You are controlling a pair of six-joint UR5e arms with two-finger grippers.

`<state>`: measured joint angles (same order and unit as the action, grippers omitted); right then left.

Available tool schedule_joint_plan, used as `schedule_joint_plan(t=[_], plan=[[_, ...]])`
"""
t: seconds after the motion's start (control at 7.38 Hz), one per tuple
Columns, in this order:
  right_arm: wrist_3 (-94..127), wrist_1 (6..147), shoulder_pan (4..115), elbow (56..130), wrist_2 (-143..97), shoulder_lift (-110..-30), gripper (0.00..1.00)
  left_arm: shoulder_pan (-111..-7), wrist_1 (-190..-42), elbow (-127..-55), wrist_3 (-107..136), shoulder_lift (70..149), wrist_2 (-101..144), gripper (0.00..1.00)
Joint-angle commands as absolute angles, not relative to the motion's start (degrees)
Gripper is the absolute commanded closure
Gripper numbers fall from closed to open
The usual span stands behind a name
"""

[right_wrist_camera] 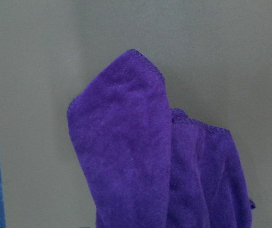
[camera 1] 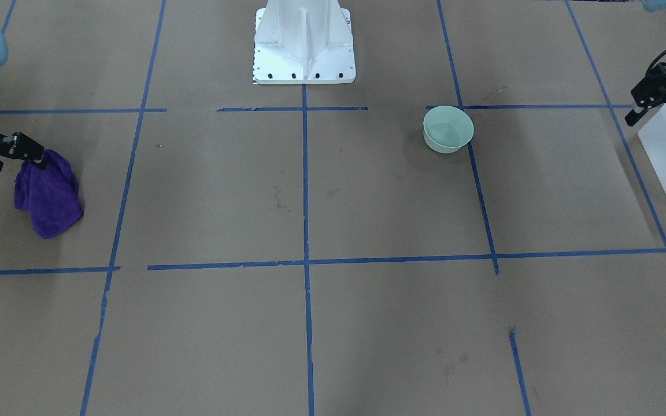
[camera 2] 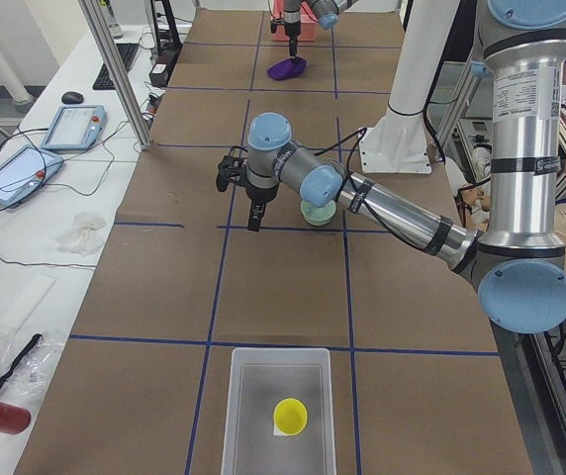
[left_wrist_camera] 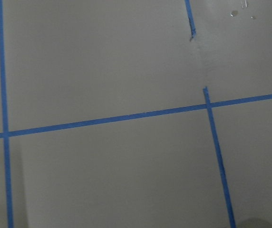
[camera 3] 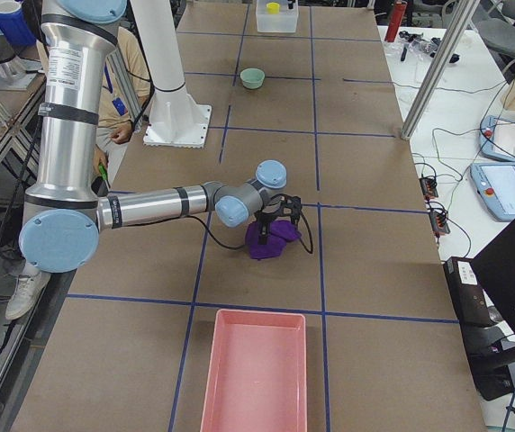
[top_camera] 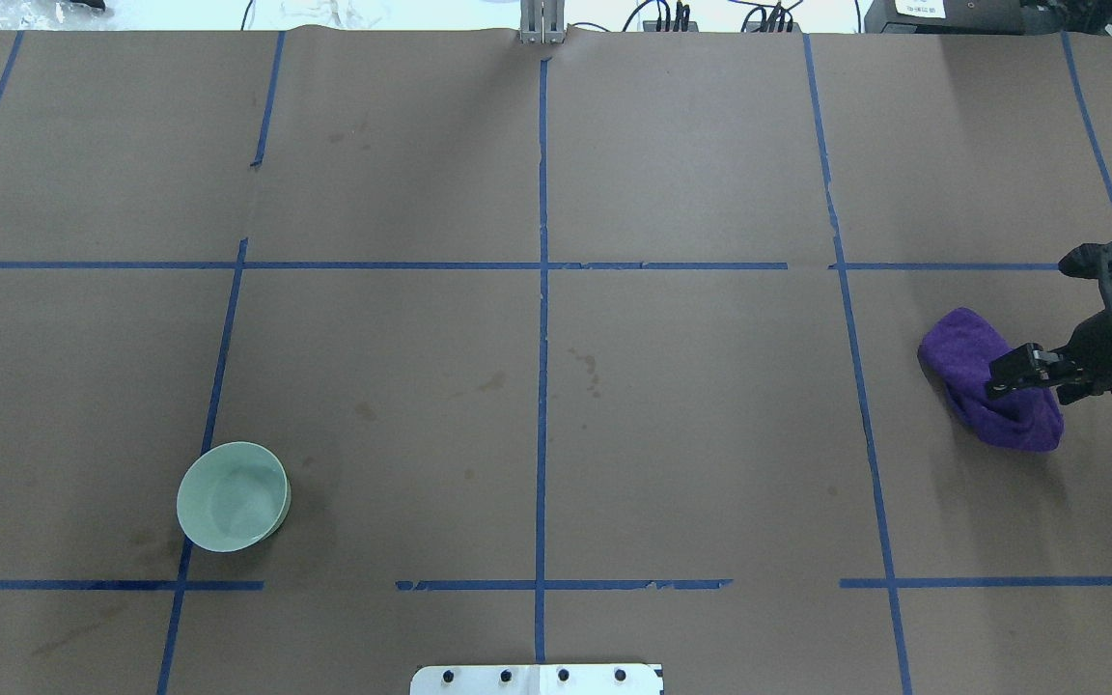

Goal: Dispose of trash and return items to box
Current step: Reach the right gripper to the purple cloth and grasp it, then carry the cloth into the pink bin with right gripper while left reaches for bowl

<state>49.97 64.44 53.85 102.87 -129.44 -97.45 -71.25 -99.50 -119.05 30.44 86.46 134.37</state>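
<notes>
- Progress looks partial: the yellow cup lies inside the translucent box, bottom centre of the left-side view, so one item seems to be returned.
- The mint-green bowl stands upright on the desk, lower left of the overhead view. It is well apart from the box and nothing touches it, so it is probably the item left to fetch.
- The left claw, at the right edge of the front view, hangs above the desk with its jaws spread and empty. Its wrist camera shows only brown paper and blue tape, so it is free to go for the bowl.
- The right claw, at the right edge of the overhead view, is open and starting to close over the top fold of a purple cloth. The fabric lies loosely folded on the desk beneath it, which suggests a coming pinch from above.
- A pink tray lies at the bottom of the right-side view, near the cloth. It may be where the cloth is meant to go, though nothing confirms that.
</notes>
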Motion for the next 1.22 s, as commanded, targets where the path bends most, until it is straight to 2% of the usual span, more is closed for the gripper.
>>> schedule_joint_plan(t=[0.0, 0.27, 0.41, 0.68, 1.08], plan=[[50.89, 64.34, 53.52, 102.48, -129.46, -97.12, 1.00, -69.87, -99.76, -119.09, 31.46, 86.48, 134.30, 0.08], [50.80, 64.34, 53.79, 104.22, -129.72, -97.64, 1.00, -65.25, -102.37, -119.61, 39.84, 86.48, 134.30, 0.08], [50.71, 65.21, 55.70, 107.46, -130.34, -97.91, 1.00, -62.43, -104.13, -119.62, 44.60, 86.40, 134.21, 0.08], [48.62, 65.39, 65.08, 109.60, -135.58, -98.88, 1.00, -55.85, -104.85, -120.40, 50.07, 86.13, 128.20, 0.08], [28.10, 65.65, 80.64, 109.51, -136.67, -107.46, 1.00, -46.43, -105.11, -120.58, 55.10, 85.87, 121.74, 0.08]])
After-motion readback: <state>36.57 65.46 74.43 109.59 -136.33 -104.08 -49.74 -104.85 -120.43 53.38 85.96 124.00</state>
